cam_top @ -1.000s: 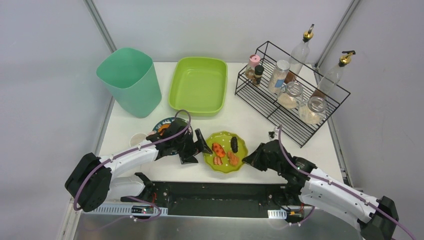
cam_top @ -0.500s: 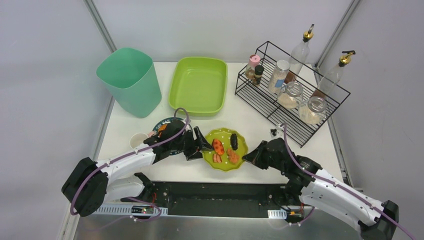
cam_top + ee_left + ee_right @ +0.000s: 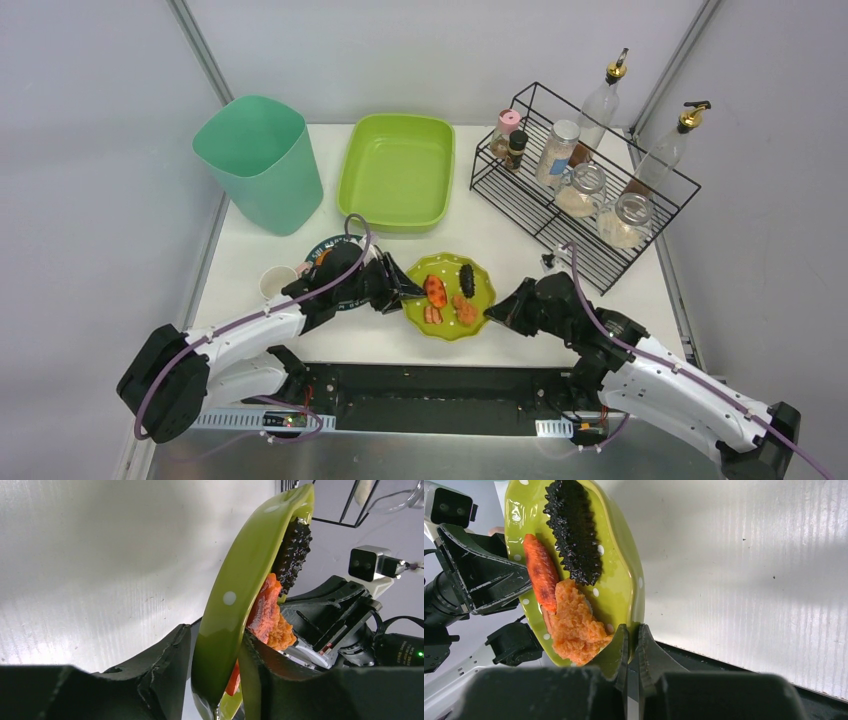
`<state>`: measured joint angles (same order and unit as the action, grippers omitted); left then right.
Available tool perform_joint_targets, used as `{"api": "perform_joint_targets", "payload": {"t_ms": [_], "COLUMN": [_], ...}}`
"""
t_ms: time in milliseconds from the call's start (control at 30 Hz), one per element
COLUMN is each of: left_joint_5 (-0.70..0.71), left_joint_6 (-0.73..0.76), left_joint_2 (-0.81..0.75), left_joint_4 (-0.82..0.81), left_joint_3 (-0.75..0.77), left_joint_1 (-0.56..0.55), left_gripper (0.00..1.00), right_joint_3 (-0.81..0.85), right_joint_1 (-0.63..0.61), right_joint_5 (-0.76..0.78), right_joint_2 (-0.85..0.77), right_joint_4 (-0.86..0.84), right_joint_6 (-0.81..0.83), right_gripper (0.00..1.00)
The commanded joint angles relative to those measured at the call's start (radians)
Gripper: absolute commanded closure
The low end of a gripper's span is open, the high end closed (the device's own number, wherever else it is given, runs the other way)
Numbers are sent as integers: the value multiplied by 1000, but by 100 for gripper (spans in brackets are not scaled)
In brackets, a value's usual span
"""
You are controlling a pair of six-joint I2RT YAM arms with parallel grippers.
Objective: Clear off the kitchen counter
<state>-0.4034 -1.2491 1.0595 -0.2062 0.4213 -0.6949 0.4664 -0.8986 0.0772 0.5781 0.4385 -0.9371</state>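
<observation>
A green dotted plate (image 3: 483, 290) is held up above the front of the white kitchen counter (image 3: 500, 240). It carries a black spiky piece (image 3: 574, 535) and orange food (image 3: 574, 625). My right gripper (image 3: 492, 313) is shut on the plate's right rim, which is pinched between its fingers in the right wrist view (image 3: 633, 627). My left gripper (image 3: 405, 292) straddles the left rim. In the left wrist view (image 3: 216, 632) the plate (image 3: 240, 580) stands between the fingers. The inner finger touches it. A thin gap shows at the outer finger, so this gripper is open.
A teal bin (image 3: 262, 160) and a lime-green tub (image 3: 395, 170) stand at the back. A black wire rack (image 3: 585, 190) with bottles and jars fills the right. A dark plate (image 3: 325, 250) and a small white cup (image 3: 273, 281) sit by my left arm.
My left gripper slid right onto the plate's left rim and its fingers narrowed around it. The right gripper kept its hold and the plate shifted slightly.
</observation>
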Motion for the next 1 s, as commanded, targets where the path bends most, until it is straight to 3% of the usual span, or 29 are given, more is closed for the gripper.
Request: {"api": "perform_joint_targets", "payload": {"t_ms": [0,233,333,800,867,967], "left_joint_5": [-8,-16,-11,80,90,104], "left_joint_6": [-25,-38,-43,-90,-96,-105], "left_joint_2": [-33,-69,-90,-268,-290,-314], "left_joint_4": [-67,-101,-102,-136,-130,-128], "left_joint_3": [-9,-6,-7,-21,-19,-17], "left_joint_1": [-11,-11,-11,-11,-11,-11], "left_gripper": [63,83,100,100,100,100], "right_joint_3": [104,116,122,226,233,241], "right_joint_1": [-8,-11,-12,-14,-14,-14], "right_joint_5": [-38,-35,-32,-7,2,16], "right_joint_2": [-18,-10,-14,-9,-13,-17], "right_joint_4": [-205,-202,-193,-107,-93,-78], "right_joint_6": [-34,-36,-31,21,21,20], "right_gripper": [100,100,100,100,96,80]}}
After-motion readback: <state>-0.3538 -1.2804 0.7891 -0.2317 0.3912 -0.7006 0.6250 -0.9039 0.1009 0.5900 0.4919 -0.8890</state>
